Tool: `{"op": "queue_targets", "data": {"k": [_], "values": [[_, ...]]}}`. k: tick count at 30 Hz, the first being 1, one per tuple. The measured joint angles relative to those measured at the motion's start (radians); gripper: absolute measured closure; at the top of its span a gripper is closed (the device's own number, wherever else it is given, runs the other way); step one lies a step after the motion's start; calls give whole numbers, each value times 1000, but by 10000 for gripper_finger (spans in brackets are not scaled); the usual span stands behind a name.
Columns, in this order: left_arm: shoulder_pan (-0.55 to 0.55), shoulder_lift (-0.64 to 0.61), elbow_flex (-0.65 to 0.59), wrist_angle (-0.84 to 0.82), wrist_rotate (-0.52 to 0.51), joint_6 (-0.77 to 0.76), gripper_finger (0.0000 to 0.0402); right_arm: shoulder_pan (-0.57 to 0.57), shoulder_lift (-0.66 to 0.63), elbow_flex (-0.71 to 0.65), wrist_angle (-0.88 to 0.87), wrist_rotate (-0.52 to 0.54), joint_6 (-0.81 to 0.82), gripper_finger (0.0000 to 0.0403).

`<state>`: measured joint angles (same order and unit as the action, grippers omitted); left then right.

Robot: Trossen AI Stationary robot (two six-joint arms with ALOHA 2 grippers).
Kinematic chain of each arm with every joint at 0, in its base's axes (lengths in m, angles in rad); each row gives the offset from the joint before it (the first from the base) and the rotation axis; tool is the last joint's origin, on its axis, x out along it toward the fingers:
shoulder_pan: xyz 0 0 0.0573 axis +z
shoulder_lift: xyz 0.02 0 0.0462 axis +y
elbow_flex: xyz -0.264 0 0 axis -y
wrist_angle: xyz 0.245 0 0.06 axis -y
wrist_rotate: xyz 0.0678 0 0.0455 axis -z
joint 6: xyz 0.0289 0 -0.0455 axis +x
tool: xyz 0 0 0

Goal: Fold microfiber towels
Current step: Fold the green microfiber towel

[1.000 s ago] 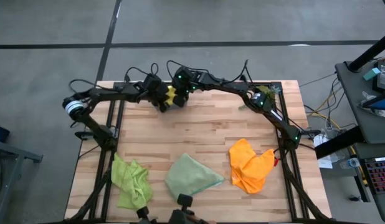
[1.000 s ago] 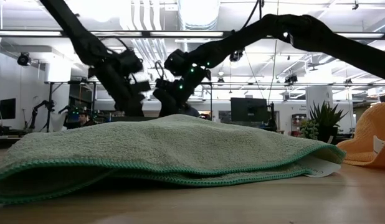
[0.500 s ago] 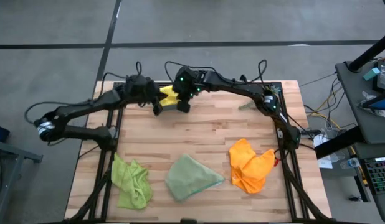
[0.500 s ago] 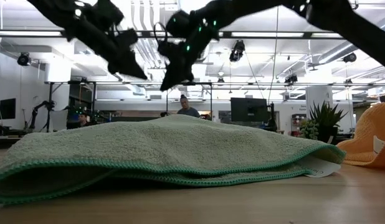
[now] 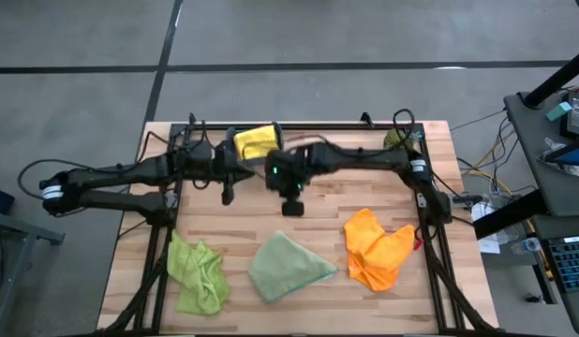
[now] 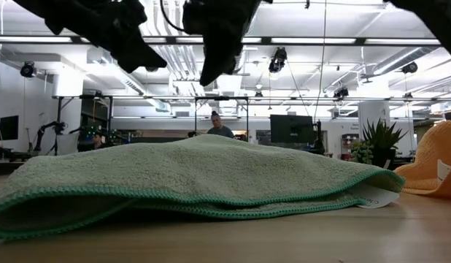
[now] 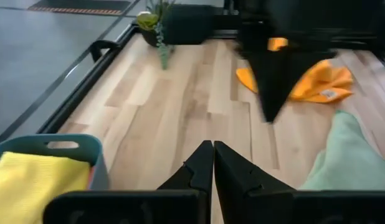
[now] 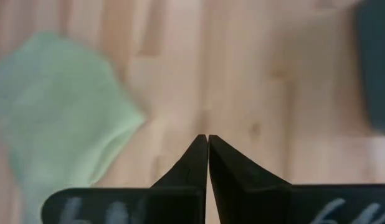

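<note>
The yellow towel [image 5: 255, 142] lies folded in the small teal bin [image 7: 96, 163] at the table's far edge; it also shows in the left wrist view [image 7: 33, 177]. The lime green towel [image 5: 198, 271], the pale sage green towel [image 5: 285, 265] and the orange towel [image 5: 376, 246] lie crumpled along the near edge. The pink towel is out of view. My left gripper [image 5: 228, 190] is shut and empty, just near and left of the bin. My right gripper [image 5: 291, 208] is shut and empty above mid-table, above the bare wood beyond the sage towel [image 8: 55, 106].
A green plant sprig [image 5: 397, 139] stands at the far right corner. Bare wood [image 5: 346, 187] lies between the bin and the three towels. In the low view the sage towel [image 6: 196, 179] fills the foreground, with both grippers high above it.
Both grippers have left the yellow towel at the far edge, risen, and moved toward the near edge. The right gripper has gone farther, to mid-table. The yellow towel stays in the bin.
</note>
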<state>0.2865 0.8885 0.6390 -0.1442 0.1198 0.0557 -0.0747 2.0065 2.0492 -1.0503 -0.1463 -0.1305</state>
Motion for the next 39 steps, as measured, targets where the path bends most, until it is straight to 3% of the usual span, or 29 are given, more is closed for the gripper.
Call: {"op": "queue_targets", "data": {"k": [5, 12, 17, 21, 25, 29, 34, 39], "values": [[-31, 17, -7, 5, 0, -3, 402, 102, -51, -116, -6, -2, 14, 394], [-70, 75, -5, 26, 2, -131, 402, 266, -146, -333, 70, 6, 119, 394], [-183, 127, -7, 75, 2, -166, 402, 387, -198, -502, 229, 94, 240, 394], [-298, 174, -3, 195, -3, -181, 402, 465, -205, -586, 265, 169, 441, 389], [-376, 209, 5, 306, -20, -171, 402, 519, -205, -642, 233, 173, 636, 360], [-387, 240, 15, 352, -60, -150, 402, 545, -205, -677, 221, 171, 756, 316], [-387, 270, 20, 355, -135, -147, 402, 543, -205, -739, 325, 188, 799, 258], [-386, 283, 20, 366, -148, -124, 402, 541, -205, -802, 448, 188, 795, 205]]}}
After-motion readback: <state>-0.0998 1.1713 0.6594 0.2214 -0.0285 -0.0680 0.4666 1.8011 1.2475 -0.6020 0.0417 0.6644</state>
